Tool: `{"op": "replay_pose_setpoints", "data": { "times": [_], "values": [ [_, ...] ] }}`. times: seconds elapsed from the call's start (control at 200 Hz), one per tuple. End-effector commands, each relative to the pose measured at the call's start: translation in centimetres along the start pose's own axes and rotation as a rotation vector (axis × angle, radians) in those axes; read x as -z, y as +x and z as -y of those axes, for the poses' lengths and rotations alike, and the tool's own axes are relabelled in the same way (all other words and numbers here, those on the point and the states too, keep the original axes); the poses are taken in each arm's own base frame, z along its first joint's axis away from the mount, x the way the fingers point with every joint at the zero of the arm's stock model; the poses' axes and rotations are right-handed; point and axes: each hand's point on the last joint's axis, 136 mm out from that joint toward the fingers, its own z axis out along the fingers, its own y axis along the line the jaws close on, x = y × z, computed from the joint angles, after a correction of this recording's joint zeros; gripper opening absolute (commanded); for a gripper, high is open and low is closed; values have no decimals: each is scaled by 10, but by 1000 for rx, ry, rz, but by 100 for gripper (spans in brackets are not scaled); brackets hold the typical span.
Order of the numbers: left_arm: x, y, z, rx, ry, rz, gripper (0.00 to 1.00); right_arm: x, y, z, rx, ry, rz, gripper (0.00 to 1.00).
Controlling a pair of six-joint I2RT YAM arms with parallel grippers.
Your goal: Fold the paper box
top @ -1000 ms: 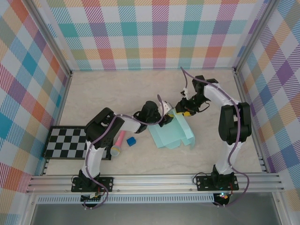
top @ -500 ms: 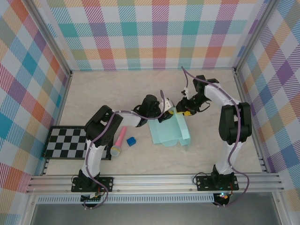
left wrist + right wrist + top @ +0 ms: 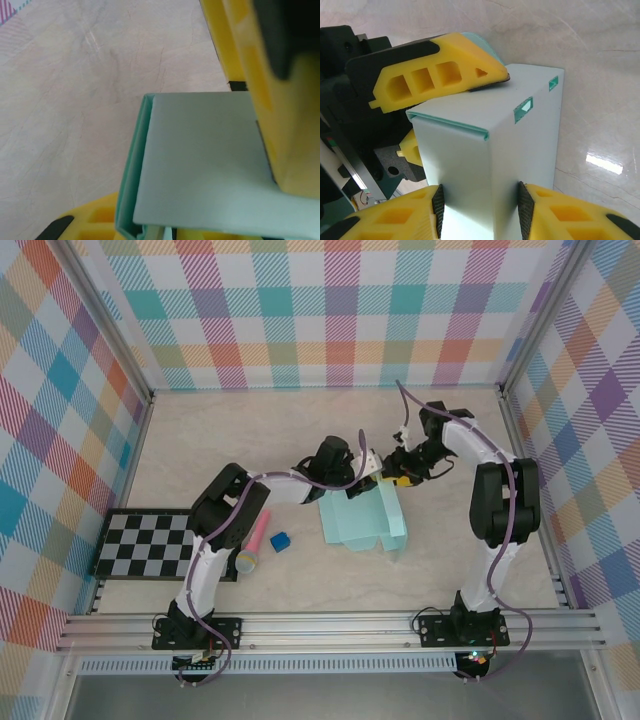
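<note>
The pale mint-blue paper box (image 3: 362, 522) lies partly folded at mid-table, its far end raised between both arms. My left gripper (image 3: 366, 467) is shut on a top panel of the paper box (image 3: 200, 160); one yellow finger (image 3: 285, 110) lies over it and the other (image 3: 95, 220) sits beneath. My right gripper (image 3: 396, 473) is shut on the paper box (image 3: 485, 165), its black pads (image 3: 438, 210) pressing on both side walls. In the right wrist view the left arm's finger (image 3: 440, 65) rests on the box's upper face.
A black-and-white chequered board (image 3: 148, 545) lies at the left edge. A pink microphone (image 3: 253, 544) and a tiny dark blue cube (image 3: 279, 541) lie just left of the box. Plaid walls enclose the table on three sides.
My left gripper has slid right and slightly back, closer to the right gripper. The box's right side has drawn in, and its outline is narrower.
</note>
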Motion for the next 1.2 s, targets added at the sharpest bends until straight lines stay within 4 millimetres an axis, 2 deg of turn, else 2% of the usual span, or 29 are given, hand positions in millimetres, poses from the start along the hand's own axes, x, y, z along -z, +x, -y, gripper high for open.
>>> {"op": "replay_pose_setpoints", "data": {
  "times": [0.0, 0.085, 0.16, 0.225, 0.365, 0.475, 0.565, 0.65, 0.745, 0.915, 1.045, 1.195],
  "values": [
    [-17, 8, 16, -88, -25, -56, 16, -7, 5, 3, -15, -5, -22, 44],
    [-18, 10, 19, -109, -49, -63, 6, -6, 6, 4, -16, 0, -20, 45],
    [-15, 11, 7, -89, -126, -58, 0, -5, 6, 4, -20, 4, -15, 45],
    [-11, 10, 0, -77, -178, -48, 0, -4, 6, 5, -26, 5, -10, 46],
    [-9, 13, -1, -87, -261, -72, 0, -4, 4, 2, -44, -19, 10, 47],
    [-8, 13, -3, -96, -350, -93, 0, -3, 2, -12, -56, -103, 25, 49],
    [-7, 9, -6, -33, -374, -109, 0, -1, 0, -23, -65, -160, 40, 50],
    [-7, 7, -8, 46, -380, -104, 7, 2, -1, -31, -73, -207, 56, 51],
    [-7, 3, -2, 85, -354, -82, 10, 3, -3, -35, -75, -229, 68, 51],
    [-10, -5, 7, 178, -286, -68, 12, 1, -3, -31, -89, -214, 78, 50],
    [-9, -13, 5, 334, -251, -70, 17, 3, -4, -29, -79, -193, 89, 49],
    [-15, -10, 7, 346, -230, -80, 17, 3, -6, -28, -64, -178, 86, 46]
  ]
}}
